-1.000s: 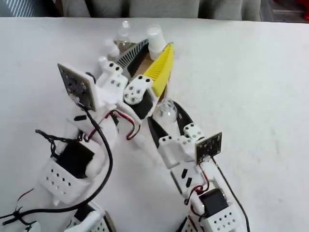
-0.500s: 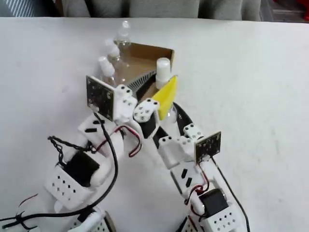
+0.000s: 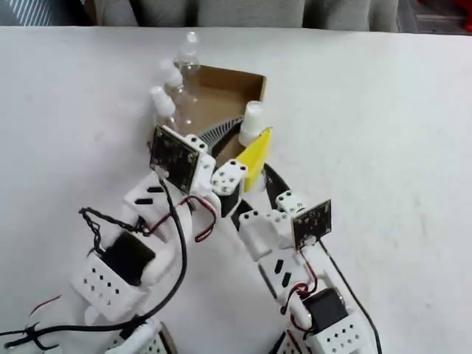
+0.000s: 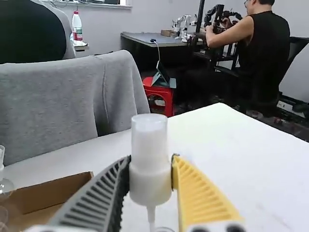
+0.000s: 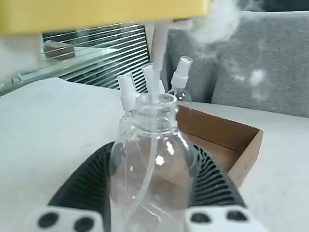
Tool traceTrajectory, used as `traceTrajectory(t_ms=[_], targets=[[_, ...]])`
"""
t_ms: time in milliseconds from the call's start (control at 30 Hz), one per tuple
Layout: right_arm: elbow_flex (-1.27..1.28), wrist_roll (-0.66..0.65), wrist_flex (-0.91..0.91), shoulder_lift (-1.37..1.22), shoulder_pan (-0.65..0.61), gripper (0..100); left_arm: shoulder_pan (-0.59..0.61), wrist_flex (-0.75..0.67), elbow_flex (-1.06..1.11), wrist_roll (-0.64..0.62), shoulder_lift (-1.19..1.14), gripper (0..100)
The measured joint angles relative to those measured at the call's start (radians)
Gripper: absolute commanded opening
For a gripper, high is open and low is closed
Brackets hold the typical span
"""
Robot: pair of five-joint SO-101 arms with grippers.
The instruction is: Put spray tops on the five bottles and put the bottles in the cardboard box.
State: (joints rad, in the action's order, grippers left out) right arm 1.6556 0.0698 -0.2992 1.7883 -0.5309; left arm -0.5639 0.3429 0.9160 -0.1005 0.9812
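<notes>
My left gripper (image 4: 150,162) is shut on a white spray top (image 4: 149,159), pinched between its grey and yellow fingers (image 3: 254,151). In the high view the spray top (image 3: 252,121) hangs at the near edge of the cardboard box (image 3: 234,78). Directly beneath it, my right gripper (image 5: 153,155) is shut on an upright clear bottle (image 5: 152,169) between black fingers. The spray top's thin tube (image 5: 158,53) runs down into the bottle's open neck. In the high view the left gripper hides the bottle.
Three capped bottles (image 3: 164,99) (image 3: 172,74) (image 3: 190,44) stand at the box's left side; whether they are inside it I cannot tell. Their tops (image 5: 182,71) rise behind the held bottle. The table (image 3: 383,133) to the right is bare white.
The left gripper has carried the spray top back from over the box toward the robot and lowered it over the bottle held by the right gripper, which barely moved.
</notes>
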Motion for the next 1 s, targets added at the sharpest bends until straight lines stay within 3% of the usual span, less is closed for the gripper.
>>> traceTrajectory(t_ms=[200, 400, 700, 1000], targets=[[0.000, 0.000, 0.000, 0.000, -0.003, 1.5, 0.002, 0.008, 0.017, 0.005, 0.002, 27], [0.000, 0.000, 0.000, 0.000, -0.003, 1.5, 0.000, 0.028, 0.018, 0.005, 0.025, 27], [0.000, 0.000, 0.000, 0.000, -0.003, 1.5, 0.002, 0.112, 0.037, 0.006, 0.256, 27], [-0.008, -0.011, 0.017, 0.000, 0.026, 1.6, 0.233, 0.292, 0.037, 0.006, 0.548, 27]])
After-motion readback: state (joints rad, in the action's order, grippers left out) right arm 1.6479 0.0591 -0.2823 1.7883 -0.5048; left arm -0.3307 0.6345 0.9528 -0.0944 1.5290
